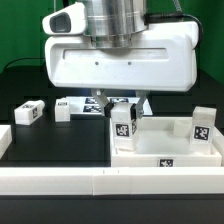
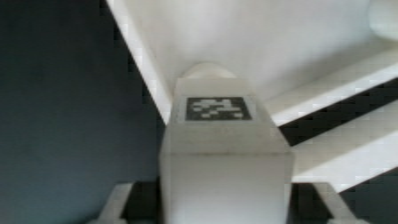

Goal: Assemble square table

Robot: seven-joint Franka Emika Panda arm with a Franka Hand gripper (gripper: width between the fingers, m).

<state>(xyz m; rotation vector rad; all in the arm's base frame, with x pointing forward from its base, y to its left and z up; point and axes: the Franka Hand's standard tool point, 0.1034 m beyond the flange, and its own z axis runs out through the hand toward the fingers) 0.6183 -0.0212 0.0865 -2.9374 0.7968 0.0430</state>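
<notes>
The square table's top (image 1: 163, 143) is a white tray with a raised rim at the exterior view's right. One white tagged leg (image 1: 122, 126) stands upright at its left corner, and my gripper (image 1: 122, 106) comes down over it from above. In the wrist view this leg (image 2: 222, 110) fills the middle with its tag facing the camera. The fingers (image 2: 125, 205) sit on either side of it and the gripper (image 2: 226, 208) is shut on it. Part of the top (image 2: 267, 40) shows behind. A second leg (image 1: 201, 126) stands at the top's right corner.
Two loose tagged legs (image 1: 28, 112) (image 1: 68, 108) lie on the dark table at the exterior view's left. Long white border rails (image 1: 90, 181) run along the front, with a short piece (image 1: 4, 138) at the left edge. The arm's white body hides the back.
</notes>
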